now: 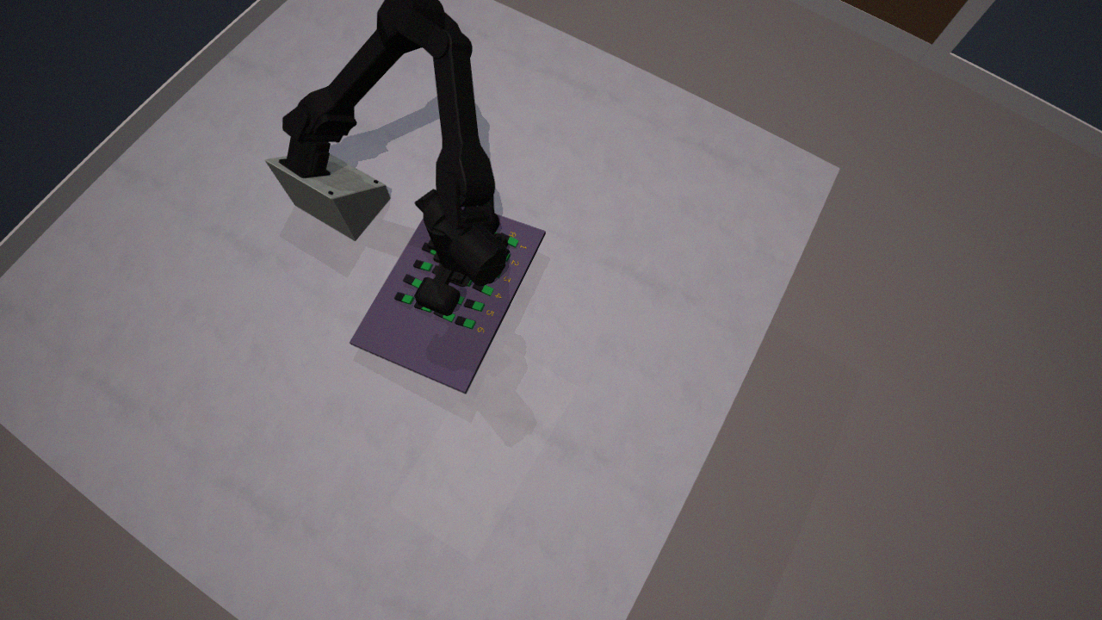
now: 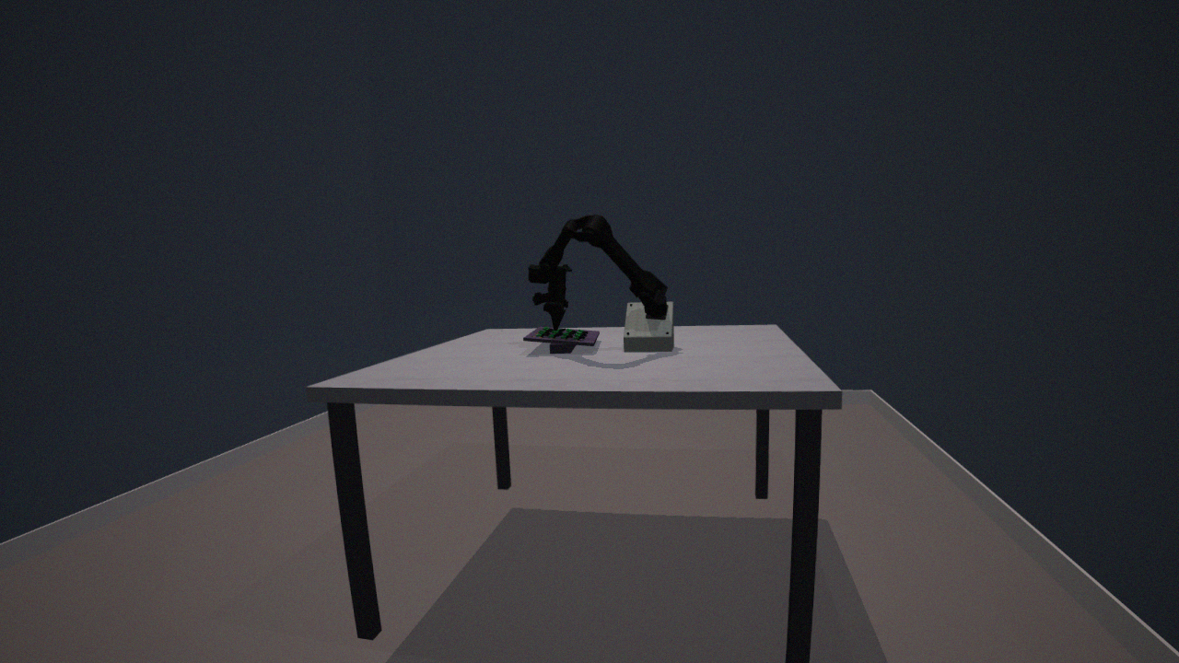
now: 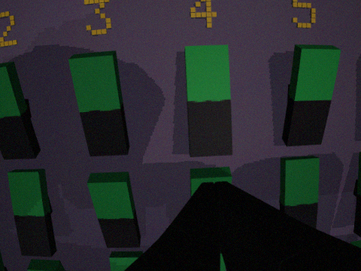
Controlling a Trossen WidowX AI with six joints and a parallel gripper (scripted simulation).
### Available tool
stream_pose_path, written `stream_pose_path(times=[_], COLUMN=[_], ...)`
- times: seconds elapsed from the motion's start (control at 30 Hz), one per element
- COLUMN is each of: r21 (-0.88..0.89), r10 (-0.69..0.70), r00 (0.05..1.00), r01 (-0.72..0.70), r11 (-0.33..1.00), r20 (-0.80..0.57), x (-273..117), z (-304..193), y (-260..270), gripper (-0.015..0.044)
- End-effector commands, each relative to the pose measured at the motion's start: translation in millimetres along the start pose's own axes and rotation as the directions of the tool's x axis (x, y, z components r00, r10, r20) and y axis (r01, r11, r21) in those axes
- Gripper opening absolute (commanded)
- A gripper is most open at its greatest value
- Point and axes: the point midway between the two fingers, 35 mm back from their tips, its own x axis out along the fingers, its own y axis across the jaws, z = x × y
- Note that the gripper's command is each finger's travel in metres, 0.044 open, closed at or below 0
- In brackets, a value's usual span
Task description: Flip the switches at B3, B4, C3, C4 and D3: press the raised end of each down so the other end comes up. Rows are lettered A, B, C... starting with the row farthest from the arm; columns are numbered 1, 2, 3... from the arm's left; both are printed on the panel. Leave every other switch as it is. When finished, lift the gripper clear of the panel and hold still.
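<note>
The purple panel [image 1: 408,348] [image 2: 587,340] carries rows of green-and-black rocker switches. My gripper [image 2: 556,329] [image 3: 213,195] is shut and empty, pointing down. In the wrist view its tips overlap the green far end of switch B4 [image 3: 210,172]; contact cannot be told for sure. The gripper hides B4's black end. Switch B3 [image 3: 111,199] stands to the left, with its green end face showing. Part of switch C3 [image 3: 125,260] shows at the lower edge. C4 is mostly hidden by the fingers. D3 is outside the wrist view, and the arm covers much of the panel in the top view.
Switches A3 [image 3: 95,83], A4 [image 3: 207,73] and A5 [image 3: 316,73] lie beyond the tips. B2 [image 3: 28,192] and B5 [image 3: 300,181] are in the tips' row, on either side. The pale arm base [image 1: 327,196] [image 2: 647,342] stands on the table [image 1: 616,254] [image 2: 700,370] near the panel.
</note>
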Motion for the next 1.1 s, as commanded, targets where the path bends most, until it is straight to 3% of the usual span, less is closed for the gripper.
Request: stream_pose_path(times=[0.0,0.9,1.07], r21=[0.004,0.003,0.004], r10=[0.005,0.006,0.002], r00=[1.0,1.0,1.0], r01=[-0.005,-0.006,-0.002], r11=[1.0,1.0,1.0], r20=[0.001,0.001,0.024], x=[1.5,5.1,-57.4], z=[0.1,0.2,-2.0], y=[0.7,0.8,-0.4], gripper=[0.0,0.0,0.0])
